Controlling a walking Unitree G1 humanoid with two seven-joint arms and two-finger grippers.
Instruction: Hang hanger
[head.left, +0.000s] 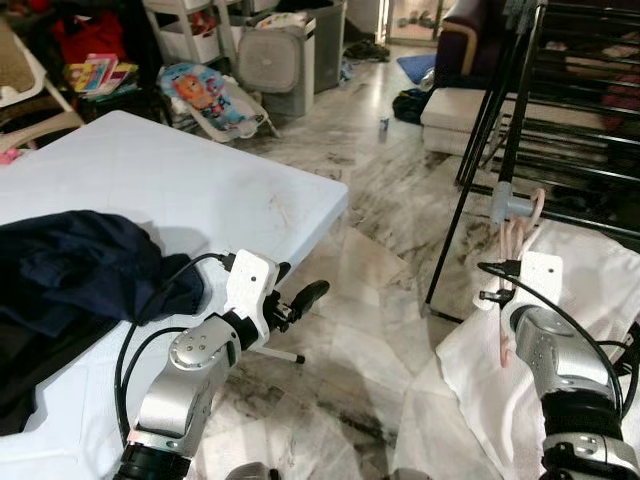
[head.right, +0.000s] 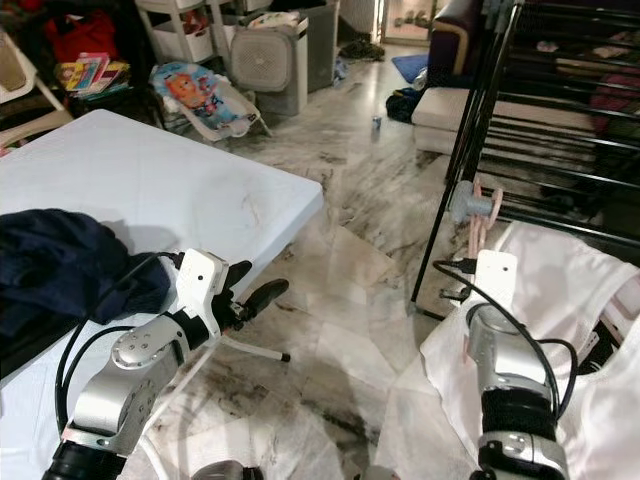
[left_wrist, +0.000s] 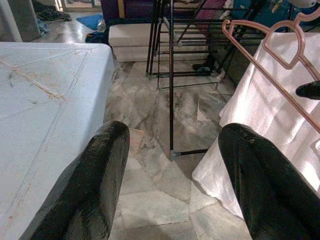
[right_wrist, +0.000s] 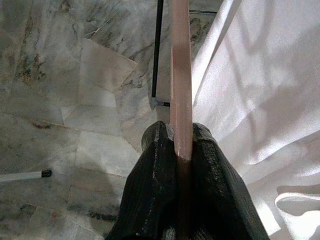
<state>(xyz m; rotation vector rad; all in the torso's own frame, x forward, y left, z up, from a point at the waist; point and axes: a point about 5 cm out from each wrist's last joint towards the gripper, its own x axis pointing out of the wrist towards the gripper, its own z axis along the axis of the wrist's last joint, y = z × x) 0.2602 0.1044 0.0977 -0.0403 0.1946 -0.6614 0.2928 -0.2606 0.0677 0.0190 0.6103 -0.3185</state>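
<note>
A pink hanger (head.left: 512, 243) is in front of a white cloth (head.left: 590, 270) that drapes down to the floor on my right. My right gripper (right_wrist: 181, 145) is shut on one of the hanger's bars (right_wrist: 180, 70). The hanger's hook sits close to a grey joint (head.left: 510, 203) on the black drying rack (head.left: 520, 110); whether it rests on the rack I cannot tell. My left gripper (head.left: 300, 295) is open and holds nothing, hovering just off the corner of the white table (head.left: 200, 180). In the left wrist view the hanger (left_wrist: 280, 75) shows beyond the open fingers (left_wrist: 105, 170).
Dark blue clothes (head.left: 70, 270) lie piled on the table's near left. Marble floor separates the table from the rack. Farther back stand a baby bouncer (head.left: 205, 95), a grey boxy appliance (head.left: 275, 60) and a white cushion (head.left: 455, 110) beside the rack's legs.
</note>
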